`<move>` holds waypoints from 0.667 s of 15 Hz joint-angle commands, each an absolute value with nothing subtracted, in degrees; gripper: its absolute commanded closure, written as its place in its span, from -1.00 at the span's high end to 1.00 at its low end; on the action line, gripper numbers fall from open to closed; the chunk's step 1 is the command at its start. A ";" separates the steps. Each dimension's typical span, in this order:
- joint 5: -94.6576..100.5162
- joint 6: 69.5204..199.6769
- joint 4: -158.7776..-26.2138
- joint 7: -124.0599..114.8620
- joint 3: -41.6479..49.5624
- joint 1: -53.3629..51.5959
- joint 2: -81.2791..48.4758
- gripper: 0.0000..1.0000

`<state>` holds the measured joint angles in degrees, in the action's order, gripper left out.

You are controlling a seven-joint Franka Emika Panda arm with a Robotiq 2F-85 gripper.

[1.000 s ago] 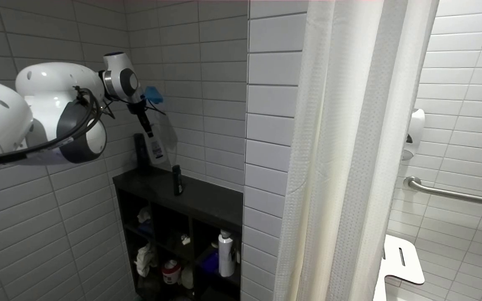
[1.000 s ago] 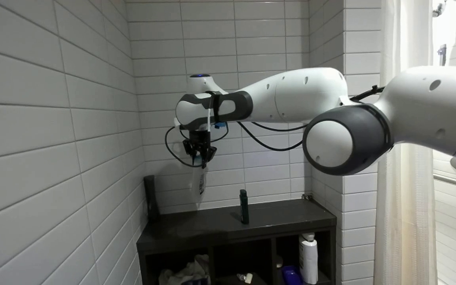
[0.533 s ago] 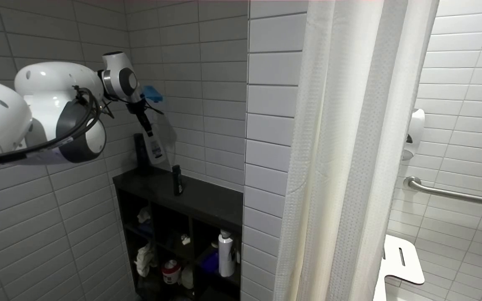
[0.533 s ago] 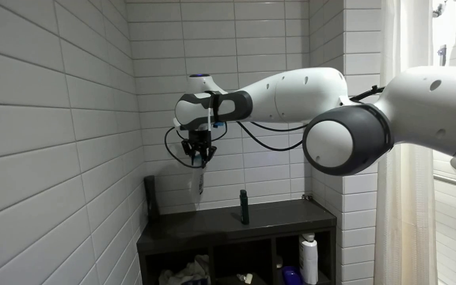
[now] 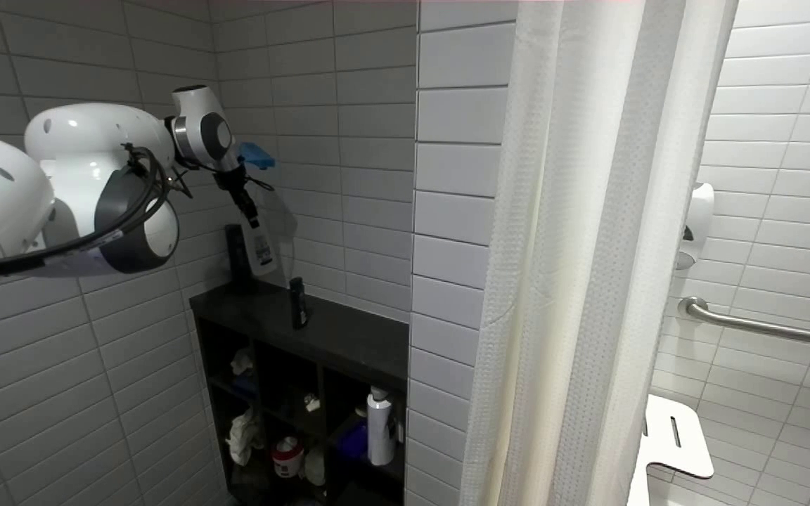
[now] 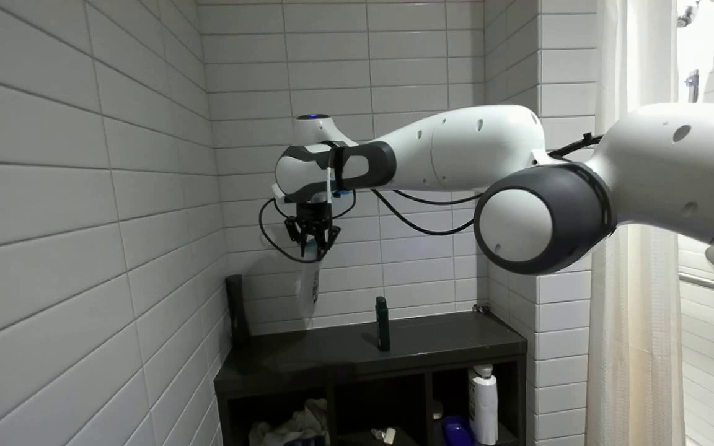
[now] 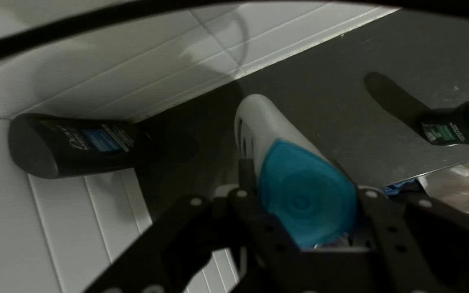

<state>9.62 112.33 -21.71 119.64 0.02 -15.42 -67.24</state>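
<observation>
My gripper [image 7: 297, 175] is shut on the blue-capped top of a white bottle [image 7: 269, 122], one finger on each side of the cap [image 7: 303, 199]. In both exterior views the gripper [image 5: 253, 219] [image 6: 312, 253] points down and the white bottle [image 5: 262, 253] [image 6: 310, 282] hangs slightly tilted near the back wall, its base just above the dark shelf top [image 5: 349, 330]. A tall black bottle [image 7: 84, 142] stands in the corner beside it. A small dark green bottle [image 7: 450, 126] stands on the shelf top on the other side, also seen in both exterior views [image 5: 298, 302] [image 6: 382, 323].
Tiled walls stand close behind and beside the gripper. The cubbies below hold a white spray bottle [image 5: 380, 429], a blue item [image 6: 456, 428], a red-and-white tub [image 5: 287, 457] and crumpled cloth [image 6: 298, 427]. A pale curtain [image 5: 574, 281] hangs beyond the wall corner.
The white bottle in the gripper has shifted slightly in both exterior views and its tilt has changed a little. The arm has barely moved. The grip stays shut.
</observation>
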 commanded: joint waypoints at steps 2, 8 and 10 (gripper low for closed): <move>11.53 112.95 -21.43 116.11 2.99 -15.63 -65.82 -0.64; 13.65 114.00 -22.09 109.03 5.50 -15.70 -65.41 -0.64; 13.63 114.12 -22.11 106.51 5.72 -15.55 -65.53 -0.64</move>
<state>12.49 113.62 -20.95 110.43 4.75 -15.39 -67.01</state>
